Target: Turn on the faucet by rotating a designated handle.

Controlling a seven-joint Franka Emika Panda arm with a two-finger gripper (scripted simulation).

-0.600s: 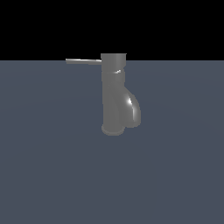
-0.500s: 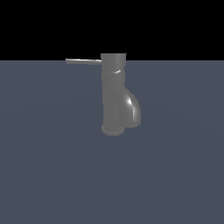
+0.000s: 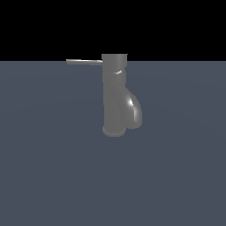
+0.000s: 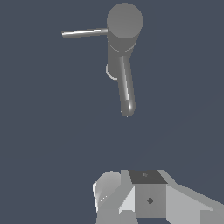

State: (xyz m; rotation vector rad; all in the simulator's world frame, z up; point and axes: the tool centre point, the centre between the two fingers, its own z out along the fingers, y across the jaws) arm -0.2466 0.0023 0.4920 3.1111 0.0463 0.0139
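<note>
The faucet (image 3: 115, 99) is a dark grey glossy upright cylinder with a flared base and a bulging spout on the exterior view's right. Its handle (image 3: 84, 62), a thin grey rod, sticks out level from the top collar toward the exterior view's left. In the wrist view I look down on the faucet (image 4: 124, 26), with the handle (image 4: 84, 33) pointing sideways and the spout (image 4: 126, 89) reaching toward the camera. Only white and grey blocky parts of my gripper (image 4: 140, 194) show at the frame's edge, well apart from the faucet. Its fingertips are not clear. The exterior view does not show the gripper.
The faucet stands on a flat slate-blue surface (image 3: 53, 167) that fills both views. A black background lies behind it in the exterior view.
</note>
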